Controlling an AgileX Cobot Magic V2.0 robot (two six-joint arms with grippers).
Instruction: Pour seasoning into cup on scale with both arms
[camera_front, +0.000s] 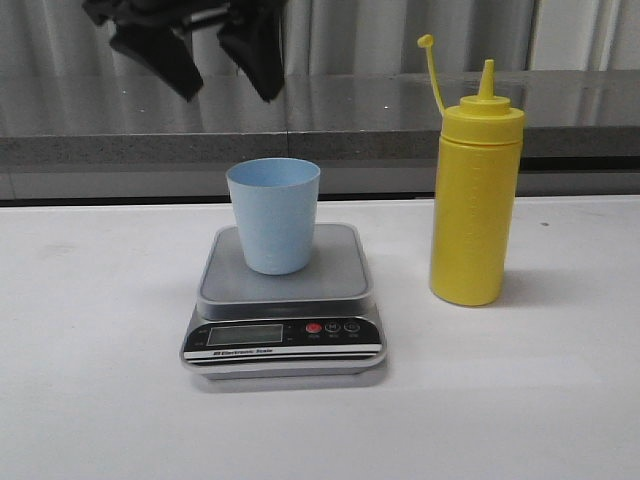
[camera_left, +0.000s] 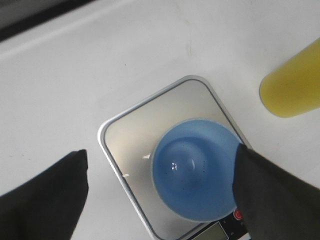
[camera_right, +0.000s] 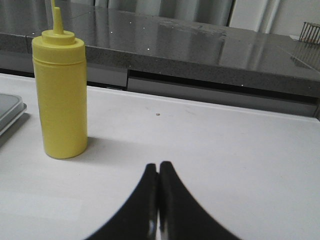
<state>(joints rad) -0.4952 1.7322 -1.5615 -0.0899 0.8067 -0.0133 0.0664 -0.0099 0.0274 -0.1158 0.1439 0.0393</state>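
Observation:
The pale blue cup (camera_front: 273, 214) stands upright on the silver-grey scale (camera_front: 283, 305) in the middle of the table. The tall yellow seasoning bottle (camera_front: 475, 197) stands upright to the right of the scale, its cap strap sticking up. My left gripper (camera_front: 225, 65) hangs open and empty high above the cup. In the left wrist view the cup (camera_left: 192, 167) and the scale (camera_left: 135, 135) lie between its spread fingers (camera_left: 50, 200). My right gripper (camera_right: 159, 167) is shut and empty, low over the table, right of the bottle (camera_right: 60, 95). It is out of the front view.
A grey counter ledge (camera_front: 320, 110) runs along the back of the white table (camera_front: 90, 400). The scale's black panel carries an LCD and a red button (camera_front: 314, 328). A corner of the scale (camera_right: 9, 112) shows in the right wrist view.

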